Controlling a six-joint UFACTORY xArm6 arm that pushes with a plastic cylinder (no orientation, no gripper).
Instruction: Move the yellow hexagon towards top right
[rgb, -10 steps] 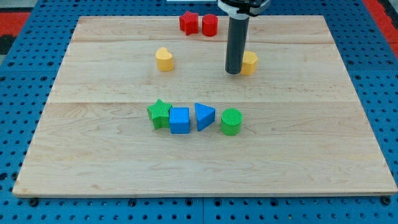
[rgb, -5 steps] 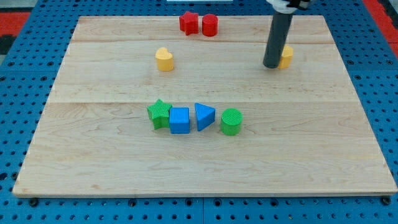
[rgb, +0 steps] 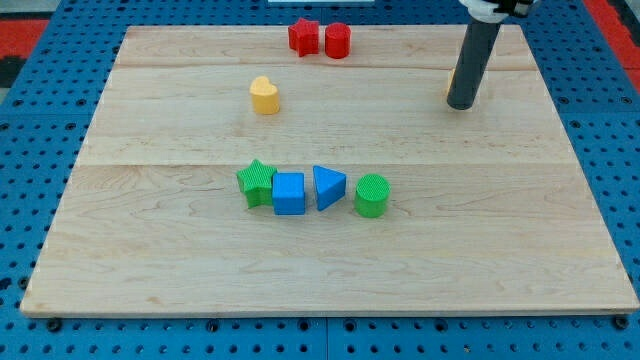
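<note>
A: Nearest on the table (rgb: 500, 260)?

B: Green cylinder (rgb: 371, 195), low in the middle. Then a row off to the view's left of the green cylinder: blue triangle (rgb: 328, 187), blue cube (rgb: 289, 193), green star (rgb: 257, 183). All close side by side.

A: And farther back?

B: Up and to the view's left of the green cylinder, well apart: a yellow block with a round top (rgb: 264, 95). Hard to tell the shape.

A: And the yellow hexagon (rgb: 450, 82)?

B: Up and to the view's right of the green cylinder, near the table's right edge. Nearly all hidden behind the dark rod. Only a thin yellow strip on show at the rod's left side.

A: And my tip (rgb: 461, 105)?

B: Down on the table, right in front of the yellow hexagon. Touching or just beside, can't tell.

A: Tool open or shut?

B: No tool for grabbing here. Just a plain rod, nothing to open or close. Holding nothing, only good for pushing.

A: Farthest of all?

B: Red star (rgb: 303, 36) and a second red block (rgb: 338, 40), side by side, far up from the green cylinder, by the top edge.

A: Best way to push now?

B: Probably from the near, left side of the yellow hexagon. Push through its middle, up and to the right. Go slow, to stop it slipping off sideways. Stop before the table's edge, with so little room left there.
</note>
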